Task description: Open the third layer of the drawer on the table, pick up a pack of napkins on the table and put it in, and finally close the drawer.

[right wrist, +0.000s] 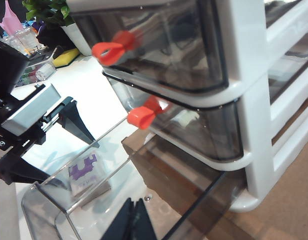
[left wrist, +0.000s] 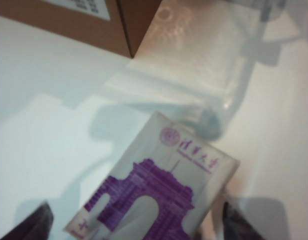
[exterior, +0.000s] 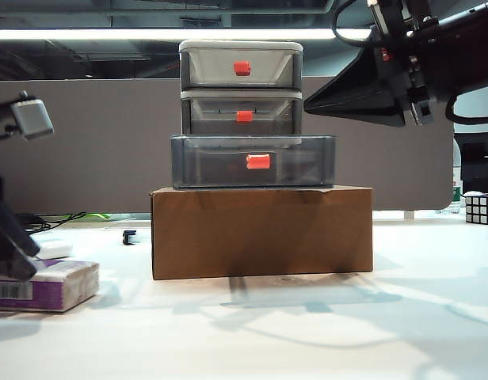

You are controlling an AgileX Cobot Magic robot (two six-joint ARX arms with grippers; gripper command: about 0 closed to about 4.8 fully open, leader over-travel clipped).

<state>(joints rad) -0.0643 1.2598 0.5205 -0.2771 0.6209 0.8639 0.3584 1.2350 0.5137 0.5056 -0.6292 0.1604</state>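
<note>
The drawer (exterior: 241, 111) stands on a brown cardboard box (exterior: 260, 229). Its third layer (exterior: 252, 162) is pulled out toward the camera, and its clear floor (right wrist: 144, 200) shows in the right wrist view. The pack of napkins (exterior: 42, 285), purple and white, lies on the table (exterior: 268, 332) at the far left. My left gripper (left wrist: 136, 227) is open just above it, with one dark finger (left wrist: 31, 225) on each side of the pack (left wrist: 154, 195). My right gripper (right wrist: 135, 220) is shut and empty over the open third layer, high at the right in the exterior view (exterior: 311, 103).
A small white case (exterior: 54, 250) sits behind the pack, and a small dark object (exterior: 129, 236) lies left of the box. A Rubik's cube (exterior: 480, 208) stands at the far right. The left arm (right wrist: 24, 120) and a potted plant (right wrist: 49, 10) show in the right wrist view.
</note>
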